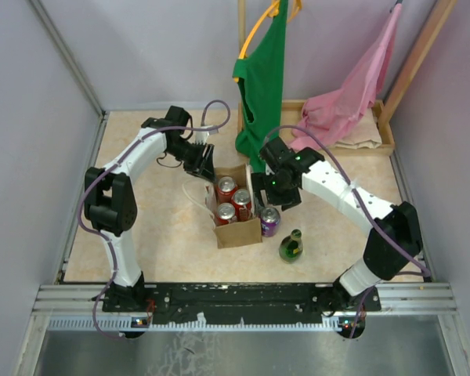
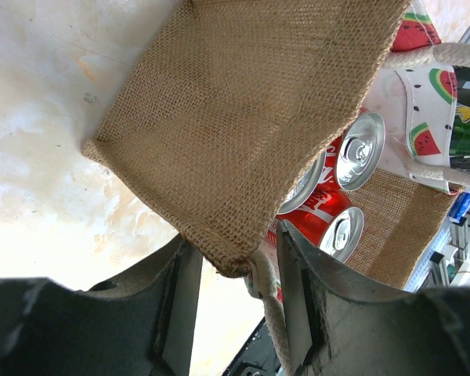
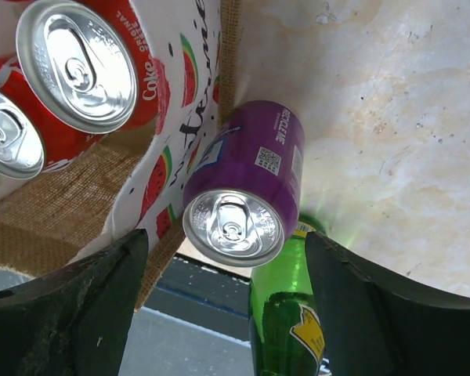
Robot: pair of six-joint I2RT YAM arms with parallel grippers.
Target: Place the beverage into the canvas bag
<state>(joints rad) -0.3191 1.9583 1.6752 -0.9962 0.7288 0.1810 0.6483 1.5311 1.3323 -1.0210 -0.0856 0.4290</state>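
The canvas bag (image 1: 239, 233) stands mid-table with three red cans (image 1: 241, 199) upright inside. In the left wrist view its burlap side (image 2: 243, 117) fills the upper middle of the frame. My left gripper (image 1: 200, 160) sits at the bag's far left corner. Its jaws (image 2: 235, 313) stand apart, with the burlap corner and the white rope handle (image 2: 276, 321) between them. A purple can (image 1: 269, 222) stands on the table against the bag's right side, and a green bottle (image 1: 291, 247) is just in front of it. My right gripper (image 1: 278, 188) hovers open over the purple can (image 3: 243, 188), one finger on each side.
A green shirt (image 1: 262, 86) and a pink cloth (image 1: 352, 94) hang from a wooden stand at the back. The pink cloth drapes into a wooden tray (image 1: 385, 141) at the back right. Grey walls close off both sides. The black arm rail (image 1: 243, 296) runs along the near edge.
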